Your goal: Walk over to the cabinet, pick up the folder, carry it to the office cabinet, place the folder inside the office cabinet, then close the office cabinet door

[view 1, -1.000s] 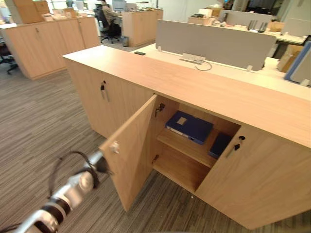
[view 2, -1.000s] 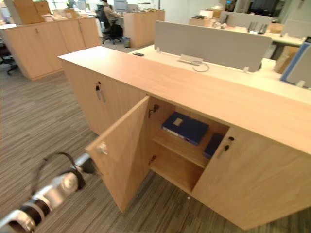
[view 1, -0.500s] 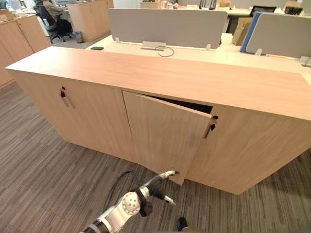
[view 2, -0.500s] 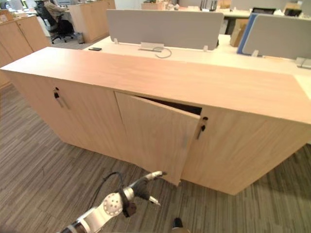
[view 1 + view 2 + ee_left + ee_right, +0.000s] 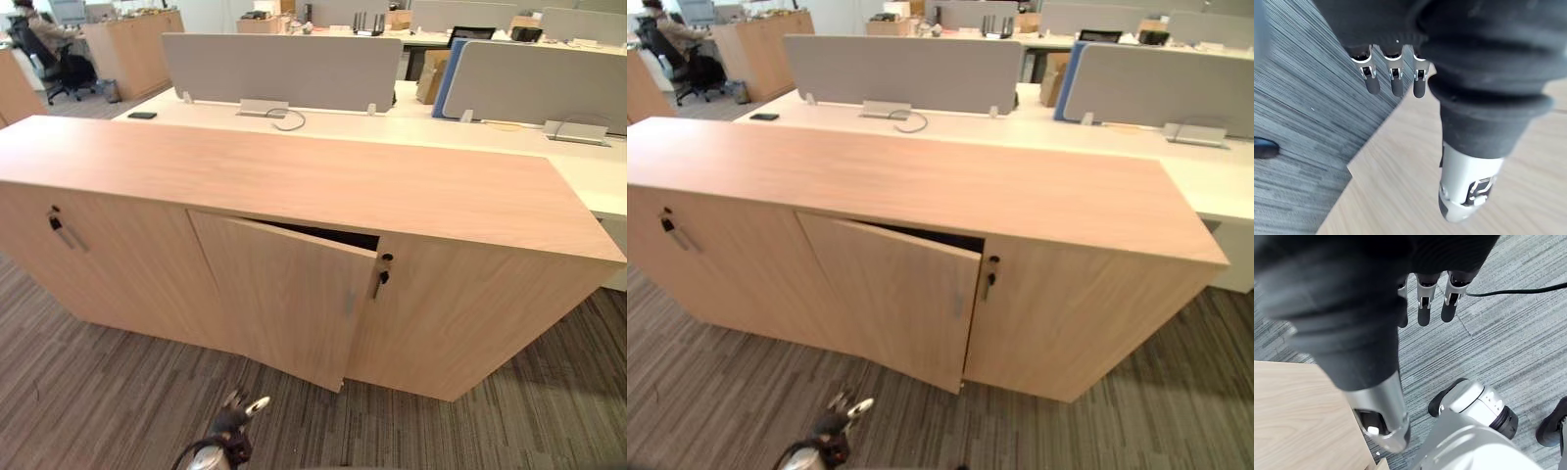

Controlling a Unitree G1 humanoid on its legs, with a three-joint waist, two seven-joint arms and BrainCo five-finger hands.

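The office cabinet (image 5: 294,176) is a long, low unit of light wood. Its middle door (image 5: 284,299) stands a little ajar, with a dark gap (image 5: 328,235) along its top edge. The folder is hidden behind that door. My left hand (image 5: 235,419) hangs low over the carpet in front of the door, apart from it. In the left wrist view its fingers (image 5: 1393,81) are straight and hold nothing, with the door's wood just past them. My right hand (image 5: 1425,303) hangs open over the carpet, beside a wooden edge.
A key (image 5: 382,276) hangs in the door to the right, another key (image 5: 55,221) in the far-left door. Behind the cabinet stand desks with grey partitions (image 5: 274,69). A person sits at the far back left (image 5: 39,29). Striped carpet (image 5: 98,392) lies in front.
The door has swung from wide open to nearly shut. My left hand, at the door's lower edge half a second ago, has dropped back from it. The camera has also shifted.
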